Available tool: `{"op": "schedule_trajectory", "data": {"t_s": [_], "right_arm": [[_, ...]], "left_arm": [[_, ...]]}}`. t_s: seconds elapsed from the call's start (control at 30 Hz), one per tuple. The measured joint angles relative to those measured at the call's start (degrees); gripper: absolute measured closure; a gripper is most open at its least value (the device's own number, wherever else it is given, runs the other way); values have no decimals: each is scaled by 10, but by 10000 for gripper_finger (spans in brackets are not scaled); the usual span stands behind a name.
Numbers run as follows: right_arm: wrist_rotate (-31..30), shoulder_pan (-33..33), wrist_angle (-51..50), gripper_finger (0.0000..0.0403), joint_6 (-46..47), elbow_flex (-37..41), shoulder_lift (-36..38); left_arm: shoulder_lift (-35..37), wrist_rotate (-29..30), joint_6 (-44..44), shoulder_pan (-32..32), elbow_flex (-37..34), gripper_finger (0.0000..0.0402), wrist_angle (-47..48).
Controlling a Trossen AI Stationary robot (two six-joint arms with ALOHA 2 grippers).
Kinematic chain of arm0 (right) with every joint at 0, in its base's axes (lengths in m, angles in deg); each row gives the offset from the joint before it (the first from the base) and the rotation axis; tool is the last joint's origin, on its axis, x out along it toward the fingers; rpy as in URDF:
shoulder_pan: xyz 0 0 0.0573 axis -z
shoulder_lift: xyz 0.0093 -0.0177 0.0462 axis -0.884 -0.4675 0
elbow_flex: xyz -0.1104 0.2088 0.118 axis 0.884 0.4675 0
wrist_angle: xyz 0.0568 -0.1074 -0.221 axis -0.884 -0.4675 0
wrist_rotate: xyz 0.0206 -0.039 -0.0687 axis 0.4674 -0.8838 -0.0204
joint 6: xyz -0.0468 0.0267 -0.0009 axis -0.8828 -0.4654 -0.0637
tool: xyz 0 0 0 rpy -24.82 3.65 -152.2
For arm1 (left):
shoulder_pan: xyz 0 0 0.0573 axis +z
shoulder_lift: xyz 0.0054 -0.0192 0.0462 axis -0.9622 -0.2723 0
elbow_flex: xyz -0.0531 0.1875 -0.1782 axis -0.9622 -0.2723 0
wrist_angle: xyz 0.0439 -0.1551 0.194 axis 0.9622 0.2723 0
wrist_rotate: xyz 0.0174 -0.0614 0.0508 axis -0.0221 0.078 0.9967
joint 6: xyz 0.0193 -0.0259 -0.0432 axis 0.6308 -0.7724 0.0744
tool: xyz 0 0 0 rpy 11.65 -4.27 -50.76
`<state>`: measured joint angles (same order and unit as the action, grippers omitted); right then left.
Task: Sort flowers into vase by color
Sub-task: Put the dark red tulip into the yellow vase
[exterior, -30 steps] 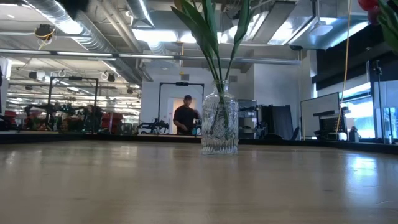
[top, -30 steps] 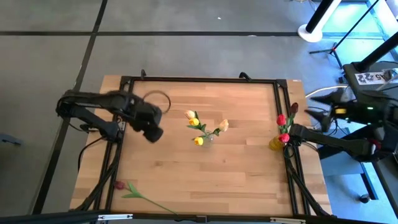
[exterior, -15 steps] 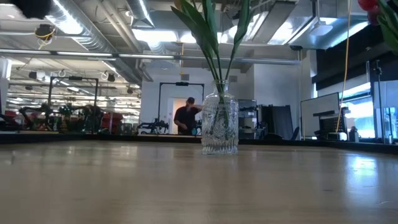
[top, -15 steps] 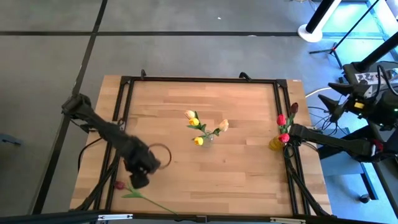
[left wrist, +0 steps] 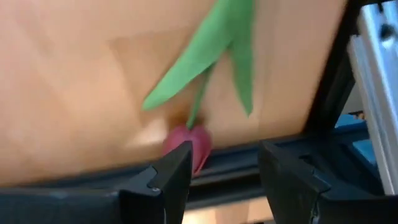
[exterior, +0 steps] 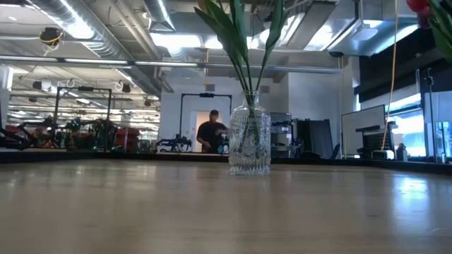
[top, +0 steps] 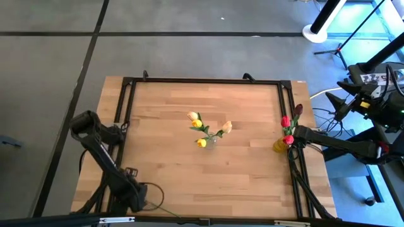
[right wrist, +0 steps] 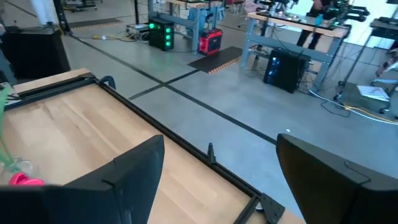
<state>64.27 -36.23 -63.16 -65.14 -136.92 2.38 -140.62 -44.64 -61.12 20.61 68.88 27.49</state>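
A red tulip (left wrist: 188, 144) with green stem and leaves (left wrist: 205, 59) lies flat on the wooden table at its near-left corner. My left gripper (top: 134, 199) hangs over it, open, and in the left wrist view (left wrist: 224, 163) the head lies just ahead of one finger. In the high view only the stem's end (top: 159, 207) shows. A clear glass vase (top: 208, 137) at mid-table holds yellow and peach tulips. A yellow vase (top: 280, 145) at the right edge holds red and maroon tulips (top: 287, 123). My right gripper (top: 342, 98) is open, off the table's right side.
A black metal frame (top: 202, 81) runs along the table's edges, and its left rail (left wrist: 236, 180) lies close by the red tulip's head. The glass vase (exterior: 249, 141) stands alone at mid-table. A person stands far back in the room (exterior: 210, 132).
My left gripper has swung from the table's far left toward the near edge, down to the near-left corner over the red tulip, whose head it now covers from above. The tulip and both vases have stayed in place.
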Motion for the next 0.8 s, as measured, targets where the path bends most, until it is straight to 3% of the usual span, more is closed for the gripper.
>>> {"op": "schedule_trajectory", "data": {"t_s": [0.3,0.5,0.8], "right_arm": [[-27,0,0,93,24,-1,0],[-28,0,0,93,48,-1,0],[-15,0,0,93,75,-1,0]], "left_arm": [[-9,134,2,-44,0,226,-33],[-12,94,7,-47,-35,246,-69],[-10,96,37,-47,-93,307,-115]]}}
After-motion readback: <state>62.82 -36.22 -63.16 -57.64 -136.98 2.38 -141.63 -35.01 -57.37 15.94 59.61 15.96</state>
